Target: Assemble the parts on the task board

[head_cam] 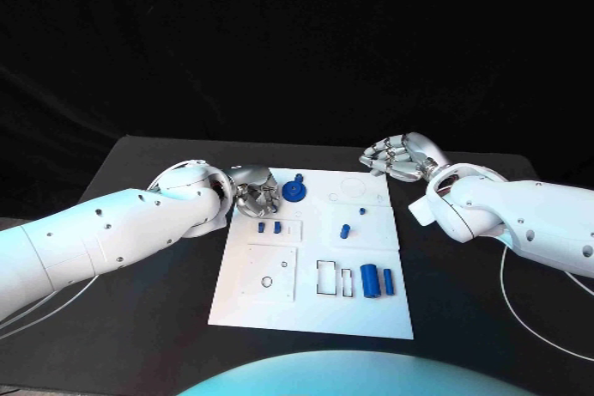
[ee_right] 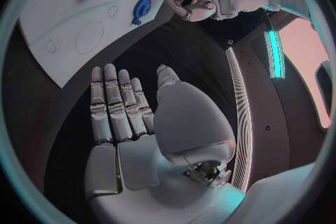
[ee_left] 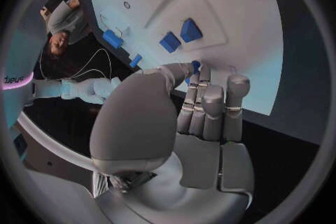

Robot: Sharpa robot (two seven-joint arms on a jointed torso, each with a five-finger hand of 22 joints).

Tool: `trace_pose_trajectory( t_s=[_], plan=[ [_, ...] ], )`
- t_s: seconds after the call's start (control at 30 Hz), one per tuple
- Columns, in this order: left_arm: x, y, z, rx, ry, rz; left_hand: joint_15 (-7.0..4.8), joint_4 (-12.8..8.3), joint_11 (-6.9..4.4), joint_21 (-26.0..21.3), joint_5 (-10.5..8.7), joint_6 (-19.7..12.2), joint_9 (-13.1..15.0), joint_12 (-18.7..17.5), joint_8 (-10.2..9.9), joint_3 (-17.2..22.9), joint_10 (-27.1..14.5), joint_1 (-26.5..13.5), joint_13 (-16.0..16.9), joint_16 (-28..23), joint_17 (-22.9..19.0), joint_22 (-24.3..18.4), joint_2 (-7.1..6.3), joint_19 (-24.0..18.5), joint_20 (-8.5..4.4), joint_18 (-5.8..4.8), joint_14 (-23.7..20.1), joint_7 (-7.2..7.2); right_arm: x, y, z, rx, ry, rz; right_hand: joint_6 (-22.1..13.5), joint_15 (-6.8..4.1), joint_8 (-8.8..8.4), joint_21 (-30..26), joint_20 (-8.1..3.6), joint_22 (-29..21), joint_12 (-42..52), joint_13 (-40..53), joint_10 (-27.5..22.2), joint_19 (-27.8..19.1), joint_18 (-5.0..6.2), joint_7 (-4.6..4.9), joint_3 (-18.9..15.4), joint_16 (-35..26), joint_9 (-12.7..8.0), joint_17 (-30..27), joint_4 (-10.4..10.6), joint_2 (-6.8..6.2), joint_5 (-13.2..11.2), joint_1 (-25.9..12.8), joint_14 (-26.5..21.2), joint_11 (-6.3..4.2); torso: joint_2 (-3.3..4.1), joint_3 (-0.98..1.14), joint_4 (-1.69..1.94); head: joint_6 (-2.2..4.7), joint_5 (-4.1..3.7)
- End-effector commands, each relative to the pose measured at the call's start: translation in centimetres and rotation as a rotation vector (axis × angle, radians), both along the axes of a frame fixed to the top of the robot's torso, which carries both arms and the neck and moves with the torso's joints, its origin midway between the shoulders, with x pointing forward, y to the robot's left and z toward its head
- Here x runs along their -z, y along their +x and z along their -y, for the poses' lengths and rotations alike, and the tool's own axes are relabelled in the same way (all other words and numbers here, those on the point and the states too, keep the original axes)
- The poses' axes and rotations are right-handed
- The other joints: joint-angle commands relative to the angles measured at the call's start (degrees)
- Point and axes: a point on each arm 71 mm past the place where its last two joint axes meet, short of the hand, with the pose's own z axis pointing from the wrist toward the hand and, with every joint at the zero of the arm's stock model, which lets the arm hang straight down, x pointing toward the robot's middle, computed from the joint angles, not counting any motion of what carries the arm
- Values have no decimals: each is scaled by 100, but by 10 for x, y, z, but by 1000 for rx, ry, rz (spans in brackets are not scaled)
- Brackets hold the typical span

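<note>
Task board [head_cam: 254, 314]: one white rectangular plate, middle of the black table [head_cam: 148, 327], long side running near to far.

Left hand [head_cam: 254, 192]: one, at the board's far left edge. In the head view its fingers curl down over the edge, just left of the blue gear [head_cam: 294, 191]. The left wrist view adds that the fingertips [ee_left: 195, 75] are at the board's edge, with a small blue piece [ee_left: 196, 65] by them; whether it is pinched, and how firmly, cannot be told.

Right hand [head_cam: 398, 155]: one, above the table just beyond the board's far right corner. The right wrist view shows its palm flat, fingers [ee_right: 119, 103] straight and side by side, thumb apart, holding nothing and clear of the board.

Blue parts, counted in the head view:
- Gear, one, far left of the board.
- Small flat pieces [head_cam: 270, 228], two, side by side in a recess on the left half; the left wrist view shows them as slanted blocks.
- Small peg [head_cam: 363, 211], one, right of centre.
- Short cylinder [head_cam: 345, 232], one, just nearer than the peg.
- Large cylinder [head_cam: 369, 281], one, near right.
- Slim cylinder [head_cam: 389, 282], one, just right of the large one.

Recesses: a rectangular slot [head_cam: 327, 277] left of the large cylinder; a small round hole [head_cam: 268, 282] in the near left panel.
</note>
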Motion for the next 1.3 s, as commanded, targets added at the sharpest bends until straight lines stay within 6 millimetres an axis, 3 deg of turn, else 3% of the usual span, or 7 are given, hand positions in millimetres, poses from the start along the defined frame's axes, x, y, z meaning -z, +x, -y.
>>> trace_pose_trajectory(
  t_s=[0.03,0.23,1.07,1.3],
  plan=[
    [1,-1,0,-5,2,3,0,5,17,-33,27,-65,-17,-63,-62,35,7,-26,-5,-38,-18,-17,-80,-55,2,-75,-39,14,0,0,-1,-17,-5,-1,52,-5,33,-7,-1,-12,22,-8,23,-23,33,406,-32,-36,-6,-11,12,63,25,-13,35,-26,0,0,-2,-9,-1],
    [0,0,0,-13,-10,15,25,60,46,-69,28,-256,-99,-285,-250,37,-118,-141,-26,-48,-45,-55,-200,-74,34,-70,-54,12,0,0,-1,-17,-5,-1,52,-5,33,-7,-1,-12,22,-8,23,-23,33,406,-32,-36,-6,-11,12,63,25,-13,35,-26,-3,0,3,-6,-1],
    [-2,-1,-2,-17,-31,22,76,105,104,-190,40,-224,-125,-462,-302,6,-281,-225,-29,-125,-305,-227,-258,-207,81,-37,-199,46,1,0,-1,-16,-5,-2,52,-5,33,-7,-1,-12,22,-8,23,-23,33,406,-32,-36,-6,-11,12,63,25,-13,35,-26,1,-1,0,-6,-2],
    [-3,-2,-2,-15,-53,23,90,186,106,-248,43,-236,-153,-510,-363,-188,-317,-388,9,-131,-331,-273,-291,-230,108,-31,-232,38,1,0,-1,-16,-5,-2,52,-5,33,-7,-1,-12,22,-8,23,-23,33,406,-32,-36,-6,-11,12,63,25,-13,35,-26,-1,-3,3,-6,-4]
  ],
)
